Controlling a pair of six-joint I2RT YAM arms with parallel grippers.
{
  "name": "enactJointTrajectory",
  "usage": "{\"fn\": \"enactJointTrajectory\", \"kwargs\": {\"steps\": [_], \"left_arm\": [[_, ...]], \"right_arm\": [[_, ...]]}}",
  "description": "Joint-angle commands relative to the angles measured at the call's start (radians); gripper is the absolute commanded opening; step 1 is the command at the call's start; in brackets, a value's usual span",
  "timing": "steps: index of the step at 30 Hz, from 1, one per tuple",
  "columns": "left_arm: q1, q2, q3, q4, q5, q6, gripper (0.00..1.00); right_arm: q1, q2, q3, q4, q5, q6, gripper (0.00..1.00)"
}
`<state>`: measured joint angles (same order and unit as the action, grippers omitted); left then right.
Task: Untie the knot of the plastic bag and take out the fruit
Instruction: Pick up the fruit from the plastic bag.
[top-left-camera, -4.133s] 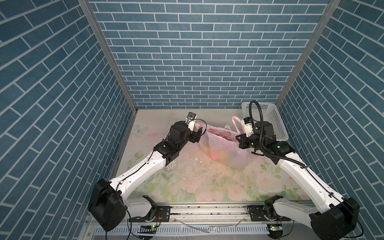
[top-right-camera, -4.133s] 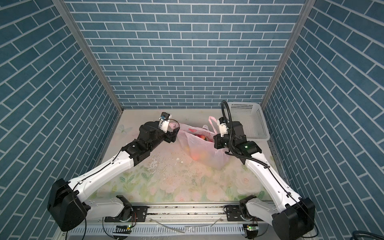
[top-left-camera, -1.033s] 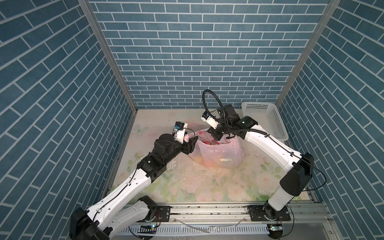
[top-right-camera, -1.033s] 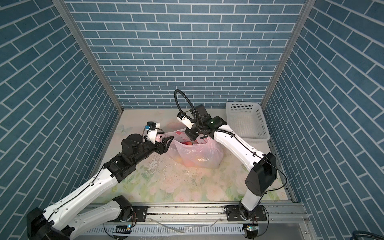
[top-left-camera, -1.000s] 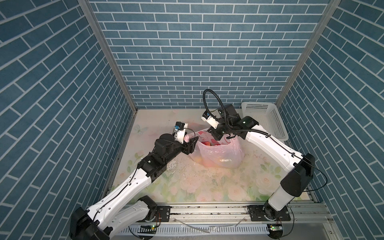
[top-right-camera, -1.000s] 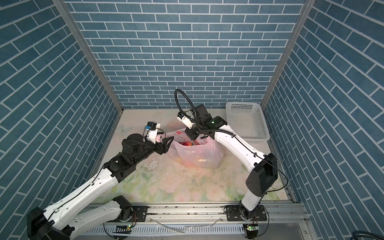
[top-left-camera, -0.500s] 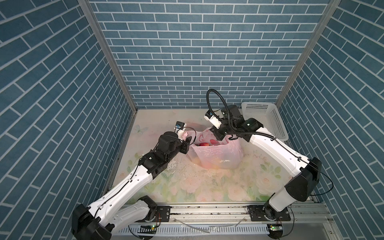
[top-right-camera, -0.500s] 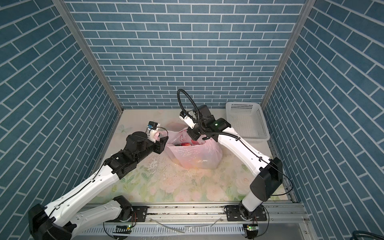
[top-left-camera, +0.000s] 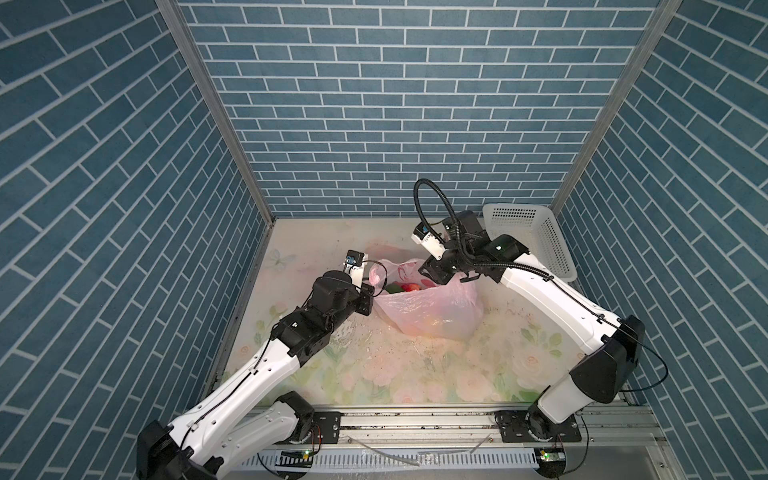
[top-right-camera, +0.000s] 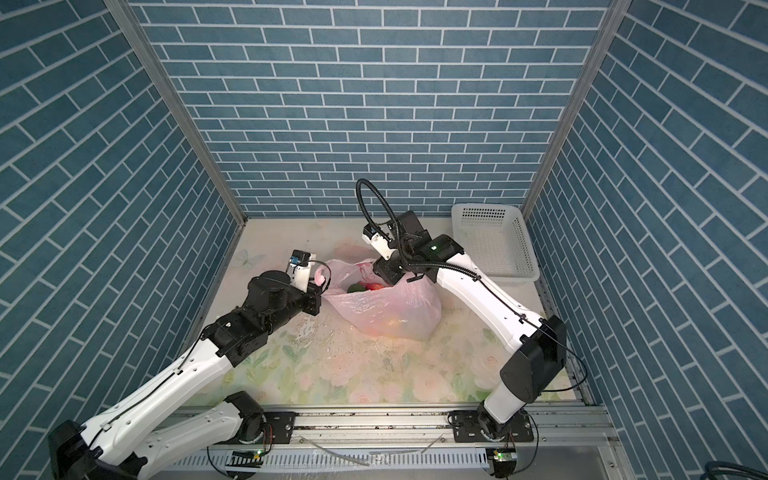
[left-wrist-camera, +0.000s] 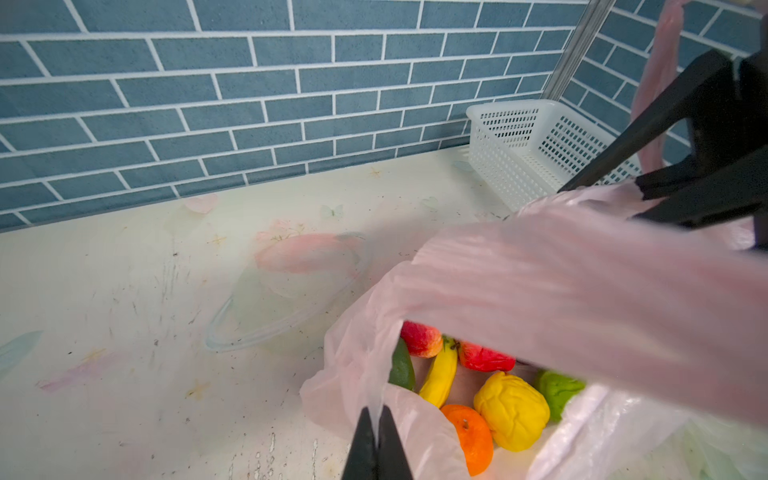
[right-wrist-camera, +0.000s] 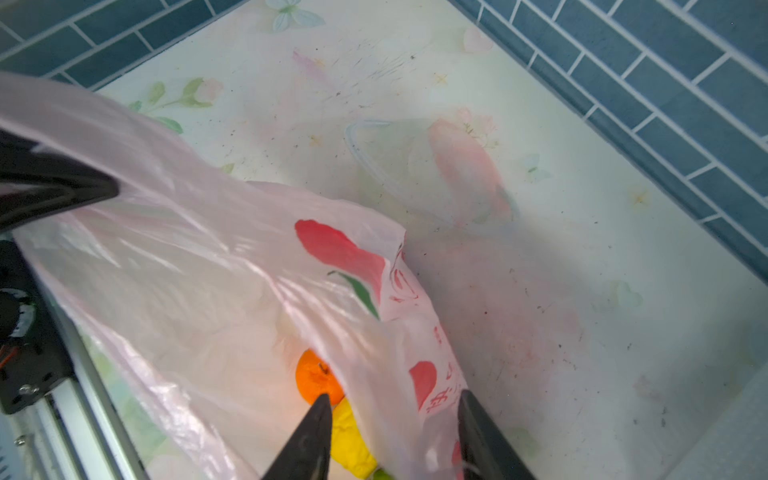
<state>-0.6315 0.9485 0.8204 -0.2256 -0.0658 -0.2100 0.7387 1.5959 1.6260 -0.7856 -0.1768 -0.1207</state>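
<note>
Plainly, the plastic bag sits on the worktop with its mouth pulled wide. The fruit lies inside it: two red pieces, a banana, an orange, a lumpy yellow one and two green. The left gripper is clamped tight on the rim film. The right gripper stands with jaws apart, a fold of film between them (not pinched, as far as shows). Both top views give only red and green pieces at the mouth; the left wrist view shows the rest. A white basket stands in the far right corner. A flat print on the worktop, plain in the wrist views, lies beyond the bag.
</note>
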Motion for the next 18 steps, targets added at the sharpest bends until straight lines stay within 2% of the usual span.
{"fn": "enactJointTrajectory", "kwargs": {"steps": [1, 8, 14, 18], "left_arm": [[-0.003, 0.003, 0.028, 0.030, 0.051, -0.037, 0.00], [-0.004, -0.015, 0.006, 0.067, 0.089, -0.081, 0.00], [-0.004, -0.025, -0.003, 0.078, 0.103, -0.101, 0.00], [-0.006, -0.045, -0.031, 0.097, 0.107, -0.122, 0.00]], "right_arm": [[0.004, -0.090, 0.039, -0.126, -0.101, 0.080, 0.56], [0.056, -0.175, -0.005, -0.097, -0.183, 0.212, 0.60], [0.090, -0.120, -0.023, 0.001, -0.240, 0.304, 0.60], [0.090, -0.056, -0.065, 0.104, -0.206, 0.351, 0.58]]}}
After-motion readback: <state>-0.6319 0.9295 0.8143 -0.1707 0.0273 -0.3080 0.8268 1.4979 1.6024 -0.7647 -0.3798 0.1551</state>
